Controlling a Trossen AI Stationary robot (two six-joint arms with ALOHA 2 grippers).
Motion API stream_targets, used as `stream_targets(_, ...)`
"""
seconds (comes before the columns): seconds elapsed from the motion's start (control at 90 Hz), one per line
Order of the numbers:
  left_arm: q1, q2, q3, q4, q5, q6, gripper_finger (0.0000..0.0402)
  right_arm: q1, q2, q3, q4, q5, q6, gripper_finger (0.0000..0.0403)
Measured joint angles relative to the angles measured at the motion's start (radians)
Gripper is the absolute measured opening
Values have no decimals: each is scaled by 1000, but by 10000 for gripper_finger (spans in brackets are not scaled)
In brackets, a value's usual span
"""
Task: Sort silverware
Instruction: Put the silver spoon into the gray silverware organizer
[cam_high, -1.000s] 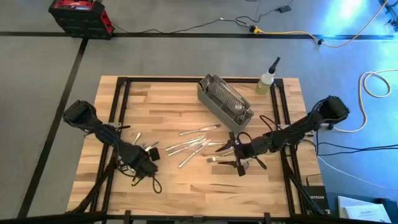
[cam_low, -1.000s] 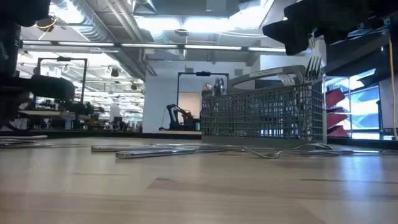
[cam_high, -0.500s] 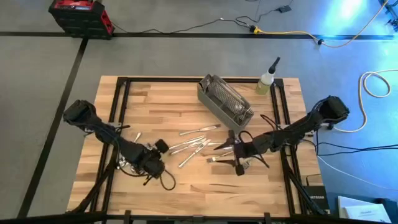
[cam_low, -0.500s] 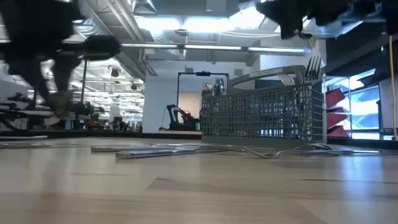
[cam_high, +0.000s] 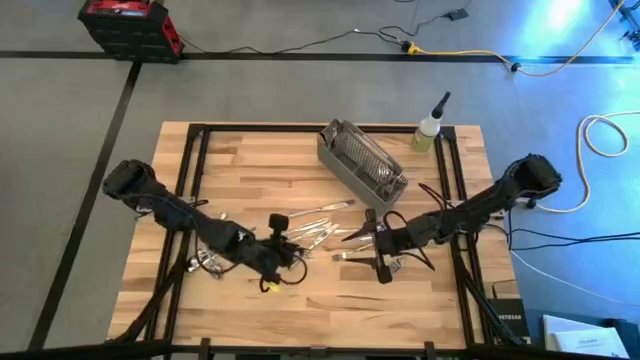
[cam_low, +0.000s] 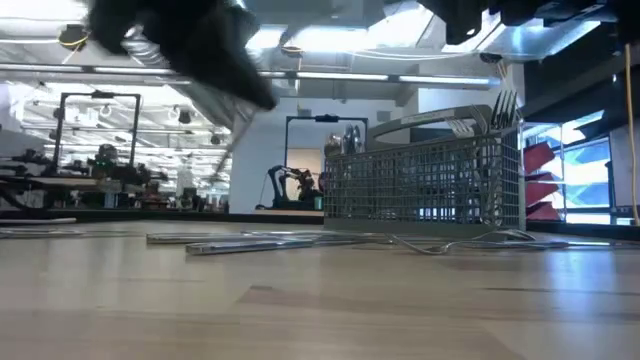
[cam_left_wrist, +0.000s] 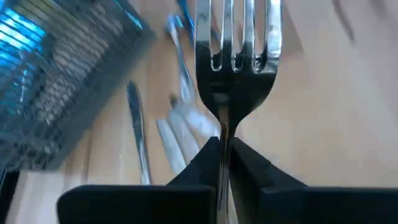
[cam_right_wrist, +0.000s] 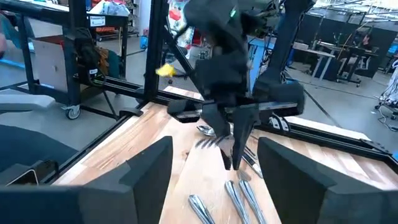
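My left gripper (cam_left_wrist: 225, 148) is shut on a shiny fork (cam_left_wrist: 236, 56) and hangs above the table's middle (cam_high: 276, 250); the right wrist view shows it too (cam_right_wrist: 233, 152). Loose silverware (cam_high: 315, 232) lies flat on the wood between my two grippers, with more pieces (cam_high: 205, 262) under the left arm. The gray mesh basket (cam_high: 362, 160) stands at the far middle with forks upright in it (cam_low: 505, 105). My right gripper (cam_high: 356, 249) waits open to the right of the pile, nothing between its fingers (cam_right_wrist: 152, 168). My left gripper pinches the fork's narrow neck (cam_left_wrist: 225, 127), just below the tines, between its two fingertips. The tines stick out past the fingertips and the handle is hidden behind the fingers. The fork is lifted clear of the table.
A small bottle with a dark nozzle (cam_high: 430, 130) stands at the far right corner beside the basket. Black frame rails (cam_high: 195, 170) run along the table's left and right sides. Bare wood (cam_high: 330, 300) lies toward the near edge.
My left gripper has travelled from the table's near left toward its middle and the loose silverware, still shut on the fork. In the low view it has also risen. My right arm has kept still.
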Motion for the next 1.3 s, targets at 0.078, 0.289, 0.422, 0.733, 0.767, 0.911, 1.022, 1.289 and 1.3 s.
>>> stream_targets(0.078, 22, 0, 0, 65, 5, 2, 2, 1, -2, 0, -13, 0, -21, 220)
stream_targets(0.289, 75, 0, 0, 270, 153, 13, 2, 2, -6, 0, -45, 0, -25, 220)
stream_targets(0.422, 119, 0, 0, 428, 211, 106, 2, 30, -62, 0, -182, 17, -21, 220)
stream_targets(0.733, 355, 57, 1, 862, 468, 146, 1, 193, -322, 0, -639, 275, 170, 220)
stream_targets(0.767, 382, 87, 2, 941, 510, 141, 1, 205, -342, 1, -691, 296, 215, 220)
stream_targets(0.911, 474, 252, 54, 1182, 610, 106, 1, 232, -381, 1, -926, 320, 455, 220)
stream_targets(1.022, 512, 391, 177, 1211, 661, 66, 1, 229, -378, 1, -1059, 305, 615, 220)
stream_targets(1.289, 505, 568, 483, 1051, 588, 143, 1, 230, -372, -9, -1193, 229, 789, 220)
stream_targets(1.3, 505, 568, 488, 1035, 579, 145, 1, 230, -372, -11, -1192, 227, 790, 220)
